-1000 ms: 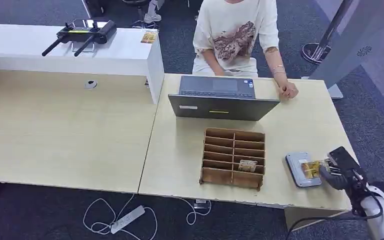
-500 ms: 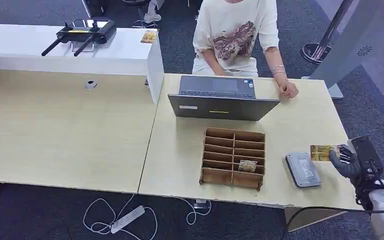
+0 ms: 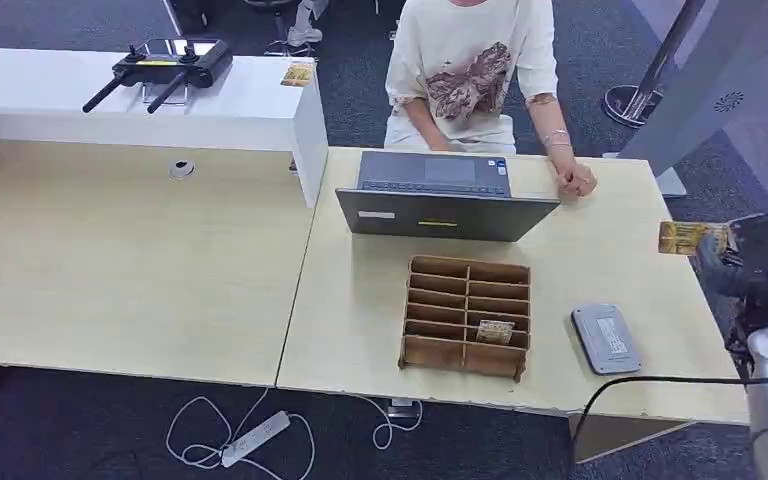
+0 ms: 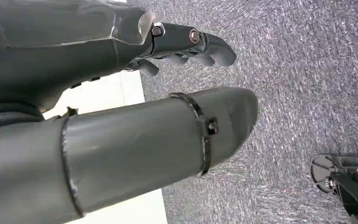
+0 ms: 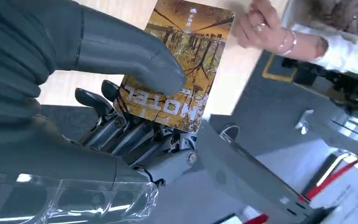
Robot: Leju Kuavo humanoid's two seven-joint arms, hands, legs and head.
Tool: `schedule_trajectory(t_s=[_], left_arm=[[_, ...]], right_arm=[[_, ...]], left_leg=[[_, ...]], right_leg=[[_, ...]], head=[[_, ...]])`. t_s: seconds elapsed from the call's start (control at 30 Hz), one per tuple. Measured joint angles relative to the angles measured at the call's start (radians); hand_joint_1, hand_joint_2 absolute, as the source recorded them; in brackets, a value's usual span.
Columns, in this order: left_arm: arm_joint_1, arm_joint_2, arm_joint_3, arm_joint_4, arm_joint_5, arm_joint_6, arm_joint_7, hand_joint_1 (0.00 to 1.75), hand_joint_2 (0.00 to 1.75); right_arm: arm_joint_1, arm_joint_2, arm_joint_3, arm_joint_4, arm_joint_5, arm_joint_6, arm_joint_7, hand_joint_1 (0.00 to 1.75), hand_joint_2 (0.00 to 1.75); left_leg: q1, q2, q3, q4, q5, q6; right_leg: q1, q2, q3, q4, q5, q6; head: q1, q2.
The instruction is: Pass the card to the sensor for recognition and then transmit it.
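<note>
Head view looks down on a pale wood desk (image 3: 160, 270) over dark grey carpet (image 3: 360, 90) — a laptop (image 3: 440, 195) at the far edge, a wooden sorter (image 3: 467, 315) nearer, the grey sensor (image 3: 606, 339) to its right. Above the desk's right edge, the right hand (image 3: 735, 258) pinches the card (image 3: 682, 238) under its thumb. Beyond the laptop sits a person (image 3: 470, 70). The left hand (image 4: 121, 93) hangs over carpet — fingers apart, holding nothing.

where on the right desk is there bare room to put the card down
Bare wood lies between the laptop and the desk's right edge, below the person's hand, and left of the wooden organizer. It is tighter between the organizer and the grey sensor. The right hand holds the card.
</note>
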Motion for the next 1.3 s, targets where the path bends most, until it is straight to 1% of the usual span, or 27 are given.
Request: schedule_trajectory(t_s=[0.03,0.1,0.2,0.33,0.4,0.47,0.63,0.87,0.97,1.03,1.13,1.23,1.3], left_arm=[[0.0,-0.001,0.0,0.0,0.0,0.0,0.0,0.0,0.0],[0.0,-0.002,0.0,0.0,-0.002,0.0,0.0,0.0,0.0],[0.0,-0.003,0.0,0.0,-0.017,-0.001,-0.002,0.0,0.0],[-0.002,-0.003,0.0,0.0,-0.044,-0.008,-0.006,0.0,0.0],[-0.003,-0.003,0.0,0.0,-0.058,-0.012,-0.011,0.0,0.0],[-0.003,-0.003,0.0,0.0,-0.069,-0.016,-0.011,0.0,0.0],[-0.004,-0.003,0.0,0.0,-0.072,-0.021,-0.011,0.0,0.0],[-0.004,-0.003,0.0,0.0,-0.072,-0.021,-0.011,0.0,0.0],[-0.004,-0.003,0.0,0.0,-0.074,-0.021,-0.011,0.0,0.0],[-0.005,-0.003,0.0,0.0,-0.073,-0.023,-0.011,0.0,0.0],[-0.01,-0.002,0.0,0.0,-0.071,-0.029,-0.013,0.0,0.0],[-0.012,-0.002,0.0,0.0,-0.066,-0.032,-0.017,0.0,0.0],[-0.012,0.0,0.0,0.0,-0.06,-0.033,-0.021,0.0,0.0]], right_arm=[[-0.004,0.001,0.003,-0.005,0.009,-0.006,0.0,1.75,1.75],[-0.008,0.003,0.011,-0.021,0.047,-0.042,-0.001,1.75,1.75],[-0.013,0.008,0.032,-0.061,0.145,-0.128,0.012,1.75,1.75],[-0.028,0.02,0.081,-0.149,0.355,-0.245,0.064,1.75,1.75],[-0.044,0.024,0.112,-0.181,0.468,-0.284,0.084,1.75,1.75],[-0.068,0.029,0.154,-0.203,0.57,-0.308,0.1,1.75,1.75],[-0.104,0.04,0.205,-0.229,0.6,-0.312,0.114,1.75,1.75],[-0.112,0.047,0.223,-0.234,0.603,-0.314,0.115,1.75,1.75],[-0.134,0.052,0.24,-0.231,0.691,-0.328,0.131,1.75,1.75],[-0.2,0.072,0.276,-0.197,0.818,-0.341,0.178,1.75,1.75],[-0.309,0.108,0.328,-0.115,0.911,-0.338,0.213,1.75,1.75],[-0.415,0.154,0.385,-0.005,0.957,-0.323,0.218,1.75,1.75],[-0.481,0.188,0.421,0.071,0.972,-0.293,0.195,1.75,1.75]], left_leg=[[0.0,0.0,0.0,0.0,0.0,0.0],[0.0,-0.001,-0.001,0.0,0.0,0.0],[0.0,-0.001,-0.001,0.0,0.0,0.0],[0.0,0.0,-0.001,0.0,0.0,0.0],[0.0,0.0,-0.001,0.0,0.0,0.0],[0.0,0.0,0.0,0.0,0.0,0.0],[0.0,-0.001,0.0,0.0,0.001,0.0],[0.0,-0.001,-0.001,0.0,0.001,0.0],[0.0,0.0,-0.002,0.0,0.001,0.0],[0.0,0.004,-0.001,0.0,0.001,0.0],[0.0,0.005,0.0,0.0,0.001,-0.001],[0.001,0.004,-0.001,0.0,0.002,-0.002],[0.001,0.004,0.0,0.0,0.002,-0.002]], right_leg=[[0.0,0.0,0.0,0.0,0.0,0.0],[0.0,-0.001,0.0,0.0,0.0,0.0],[0.0,-0.001,0.0,0.0,0.0,0.0],[0.0,0.0,0.0,0.0,0.0,0.0],[0.0,0.0,0.0,0.001,0.0,0.0],[0.0,0.0,0.0,0.001,0.0,0.0],[0.0,-0.001,0.0,0.001,0.0,0.0],[0.0,-0.001,0.0,0.0,0.0,0.0],[0.0,-0.001,-0.001,0.001,0.0,0.0],[0.0,0.003,-0.002,0.002,0.001,-0.001],[0.0,0.003,-0.002,0.002,0.001,-0.002],[0.0,0.003,-0.002,0.003,0.001,-0.002],[0.0,0.003,-0.002,0.004,0.002,-0.002]], head=[[0.0,0.0],[0.0,0.0],[0.0,0.0],[0.0,0.0],[0.0,0.0],[0.0,0.0],[0.0,0.0],[0.0,0.0],[0.0,0.0],[0.0,0.0],[0.0,0.0],[0.0,0.0],[0.0,0.0]])
